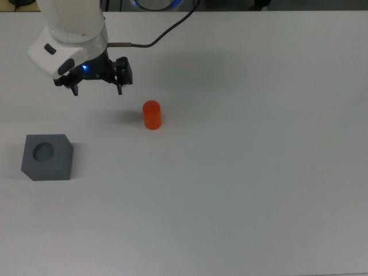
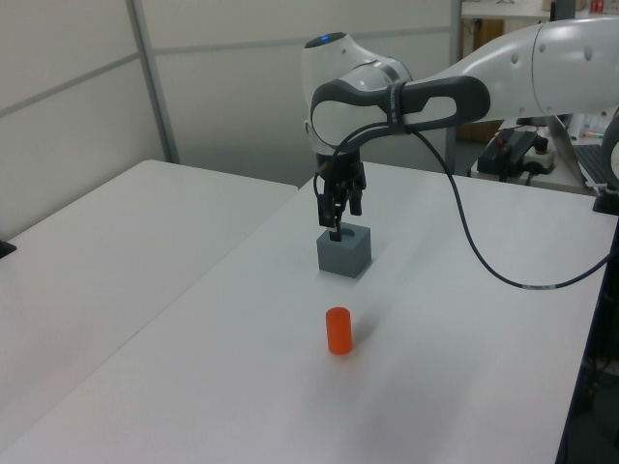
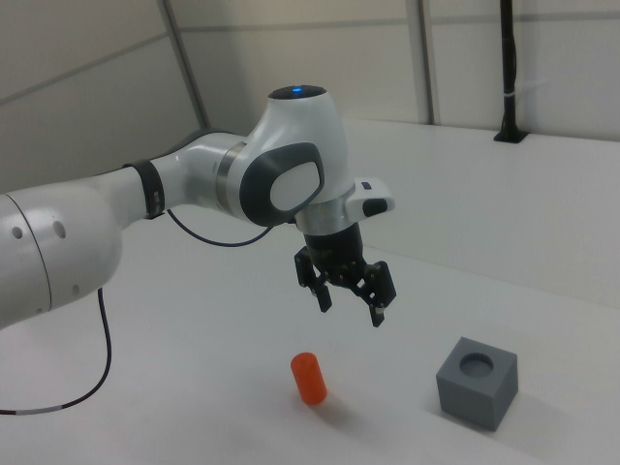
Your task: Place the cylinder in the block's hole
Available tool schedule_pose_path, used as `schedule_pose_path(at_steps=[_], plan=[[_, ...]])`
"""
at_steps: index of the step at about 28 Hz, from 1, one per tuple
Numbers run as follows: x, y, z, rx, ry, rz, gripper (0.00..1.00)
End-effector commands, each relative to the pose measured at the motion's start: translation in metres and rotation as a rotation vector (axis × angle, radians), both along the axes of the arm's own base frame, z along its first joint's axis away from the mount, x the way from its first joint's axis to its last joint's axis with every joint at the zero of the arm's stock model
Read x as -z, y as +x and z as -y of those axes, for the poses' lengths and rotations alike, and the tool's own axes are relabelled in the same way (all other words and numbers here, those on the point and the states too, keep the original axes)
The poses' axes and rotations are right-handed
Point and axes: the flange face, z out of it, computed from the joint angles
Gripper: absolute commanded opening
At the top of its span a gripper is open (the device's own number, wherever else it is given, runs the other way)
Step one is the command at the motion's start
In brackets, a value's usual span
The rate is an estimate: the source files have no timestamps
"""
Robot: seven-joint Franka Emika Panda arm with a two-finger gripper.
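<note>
The orange cylinder [image 1: 152, 114] stands upright on the white table, also seen in the left view [image 2: 338, 330] and the right view [image 3: 309, 377]. The dark grey block [image 1: 48, 156] sits at the top view's left with its round hole facing up [image 3: 477, 381] [image 2: 344, 249]. My gripper [image 1: 98, 87] hangs in the air, open and holding nothing, up and to the left of the cylinder in the top view. In the right view the gripper [image 3: 349, 307] is well above the table, between the cylinder and the block.
A black cable [image 1: 167, 31] runs from the wrist across the table's far edge in the top view. White table surface [image 1: 259, 172] stretches to the top view's right. A second table [image 2: 87, 251] stands at the left view's left.
</note>
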Motion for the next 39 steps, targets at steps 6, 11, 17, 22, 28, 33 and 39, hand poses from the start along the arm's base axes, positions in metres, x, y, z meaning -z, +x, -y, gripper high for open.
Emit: schedule_pose_path(at_steps=[6,11,17,22,28,33,39], plan=[[0.015,-0.009,-0.008,-0.057,-0.022,-0.023,1.00],[0.035,-0.014,-0.020,-0.073,-0.019,0.036,1.00],[0.067,-0.018,-0.043,-0.107,-0.011,0.110,1.00],[0.085,-0.018,-0.059,-0.136,-0.004,0.105,1.00],[0.101,-0.024,-0.076,-0.170,0.000,0.065,1.00],[0.118,-0.028,-0.086,-0.186,0.002,0.018,1.00],[0.131,-0.028,-0.098,-0.208,-0.003,-0.006,1.00]])
